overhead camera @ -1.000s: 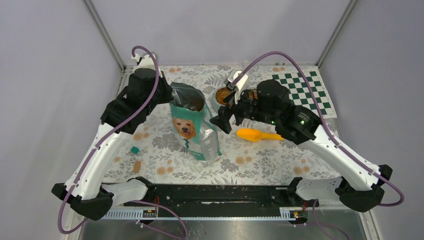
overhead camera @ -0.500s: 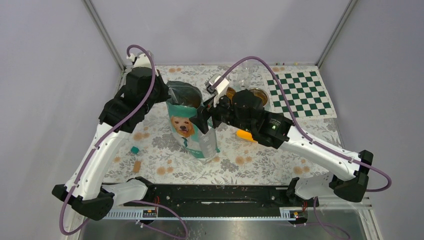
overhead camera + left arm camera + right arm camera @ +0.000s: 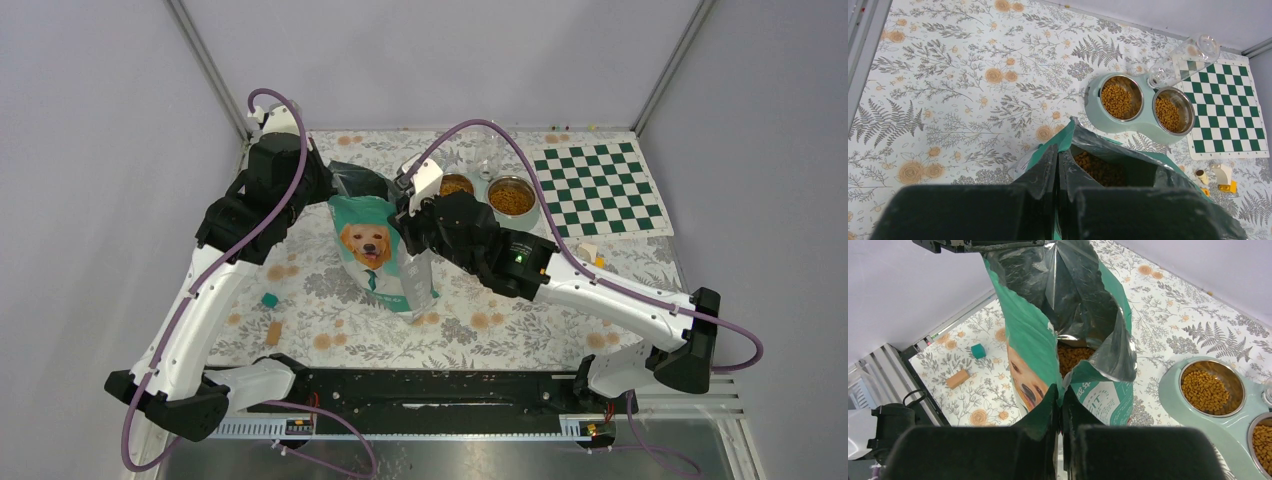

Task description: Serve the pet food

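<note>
A teal bag (image 3: 375, 255) with a golden dog picture stands open at the middle of the floral mat. Brown pet food (image 3: 1100, 170) shows inside it, also from the right wrist (image 3: 1073, 356). More pet food fills both steel bowls (image 3: 512, 197) (image 3: 456, 186) (image 3: 1205, 385). My left gripper (image 3: 1057, 165) is shut on the bag's far-left rim (image 3: 335, 185). My right gripper (image 3: 1060, 400) is shut on the rim at the opposite side, pinching the teal foil (image 3: 405, 225). The bag's mouth hangs open between the two grips.
The mint double-bowl feeder (image 3: 1143, 125) carries a clear water bottle (image 3: 1184, 60) at the back. A green checkerboard mat (image 3: 600, 185) lies back right. A small teal cube (image 3: 269, 299) and a wooden block (image 3: 273, 333) lie front left. Small bits (image 3: 1220, 175) sit near the checkerboard.
My right arm swung left from beside the bowls to the bag, and its jaws went from wide open to shut on the rim. The left grip held; the bag shifted slightly.
</note>
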{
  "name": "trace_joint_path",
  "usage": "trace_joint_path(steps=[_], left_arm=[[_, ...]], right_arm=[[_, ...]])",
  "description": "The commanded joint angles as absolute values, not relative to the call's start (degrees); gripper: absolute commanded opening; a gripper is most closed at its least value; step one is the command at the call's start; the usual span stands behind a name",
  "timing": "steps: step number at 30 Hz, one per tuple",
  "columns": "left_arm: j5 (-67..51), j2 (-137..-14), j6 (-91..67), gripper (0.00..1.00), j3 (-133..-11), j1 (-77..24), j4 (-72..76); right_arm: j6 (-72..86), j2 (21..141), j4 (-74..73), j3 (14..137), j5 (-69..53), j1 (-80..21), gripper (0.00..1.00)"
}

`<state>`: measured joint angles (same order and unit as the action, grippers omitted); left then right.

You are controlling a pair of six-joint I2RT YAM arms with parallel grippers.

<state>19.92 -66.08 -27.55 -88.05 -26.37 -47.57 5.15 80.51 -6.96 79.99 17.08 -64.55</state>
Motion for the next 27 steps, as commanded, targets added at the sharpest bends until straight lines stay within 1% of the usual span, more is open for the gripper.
trace_joint_path(steps=[1,5,9,14,15,16,17,19,22,25,27], left_arm=[[24.3,-63.2,-27.7,0.0,-92.1,-24.8,-38.5],[22.4,-62.2,-27.0,0.0,-91.5,-24.1,-37.4],[20.3,-61.6,-27.0,0.0,-91.1,-23.8,-37.6],[16.4,-61.0,-26.6,0.01,-90.8,-23.8,-37.9],[15.6,-60.8,-26.0,0.1,-90.6,-23.8,-37.8],[14.9,-60.5,-25.2,0.23,-90.3,-23.8,-37.5],[14.2,-60.1,-24.2,0.39,-89.7,-23.8,-36.8],[12.4,-59.3,-21.4,0.49,-88.7,-23.7,-36.0],[6.2,-59.3,-17.3,0.6,-88.4,-23.0,-35.7],[-3.4,-60.2,-12.7,0.67,-88.6,-21.0,-35.8],[-13.5,-60.6,-10.3,0.7,-88.2,-17.8,-35.6]], right_arm=[[1.9,77.0,-6.5,83.8,16.6,-64.8,0.0],[-2.4,72.8,-10.9,85.6,8.5,-62.3,0.0],[-3.9,70.4,-17.5,89.4,-6.6,-55.3,0.0],[-7.6,70.5,-25.7,93.1,-16.0,-50.3,0.0],[-7.9,70.5,-26.6,93.0,-17.8,-49.5,0.0],[-7.9,70.5,-27.2,92.8,-19.4,-48.9,0.0],[-8.0,70.5,-27.7,92.3,-21.3,-48.5,0.0],[-7.9,70.4,-28.4,90.9,-22.9,-47.6,0.0],[-7.9,69.7,-28.8,88.5,-25.5,-46.3,0.0],[-7.7,68.6,-29.1,87.0,-28.1,-45.1,0.0],[-7.8,68.0,-29.3,86.1,-29.0,-44.0,0.0]])
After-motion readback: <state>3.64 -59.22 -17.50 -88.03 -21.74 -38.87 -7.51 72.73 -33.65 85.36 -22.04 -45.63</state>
